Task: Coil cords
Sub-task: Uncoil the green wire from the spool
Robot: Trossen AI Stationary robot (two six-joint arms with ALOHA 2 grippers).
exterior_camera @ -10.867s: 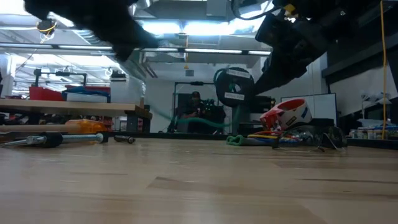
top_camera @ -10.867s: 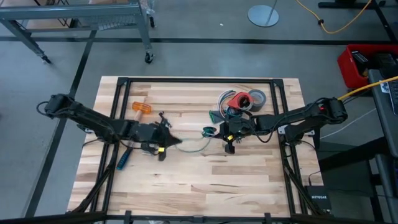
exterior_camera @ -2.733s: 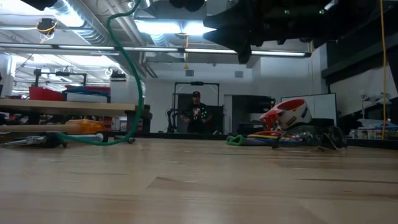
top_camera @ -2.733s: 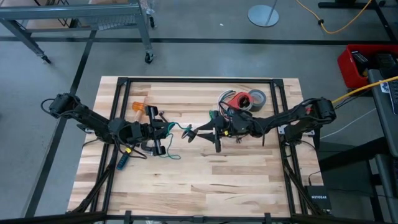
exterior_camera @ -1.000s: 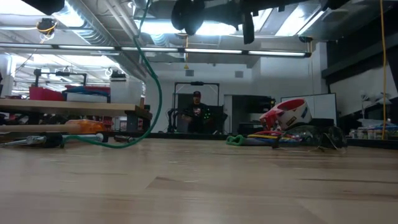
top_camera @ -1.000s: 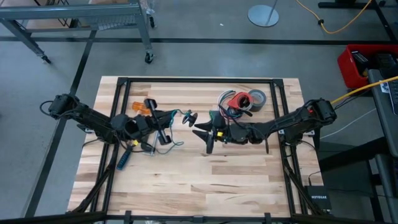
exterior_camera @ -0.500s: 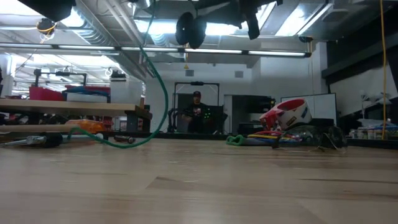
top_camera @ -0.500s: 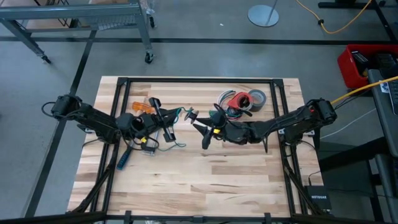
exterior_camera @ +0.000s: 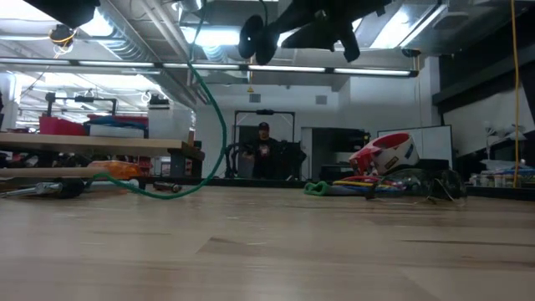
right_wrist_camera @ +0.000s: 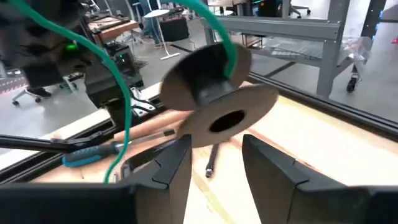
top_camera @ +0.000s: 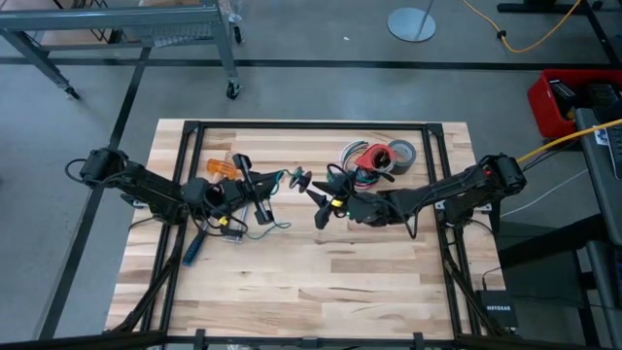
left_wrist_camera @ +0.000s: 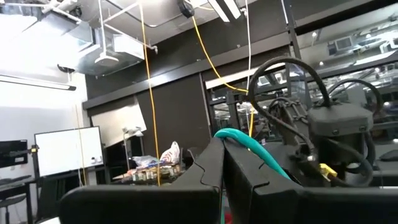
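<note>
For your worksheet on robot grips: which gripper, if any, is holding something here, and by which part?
The left gripper is shut on the green cord, pinching it partway along its length. The right gripper is open, holding nothing, just short of the spool hanging from the cord.

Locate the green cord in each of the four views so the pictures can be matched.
High: green cord between the two grippers.
Low: hangs in a curve to the tabletop.
Left wrist: between the left gripper's shut fingers.
Right wrist: runs from the spool, a landmark shared with the low view.
</note>
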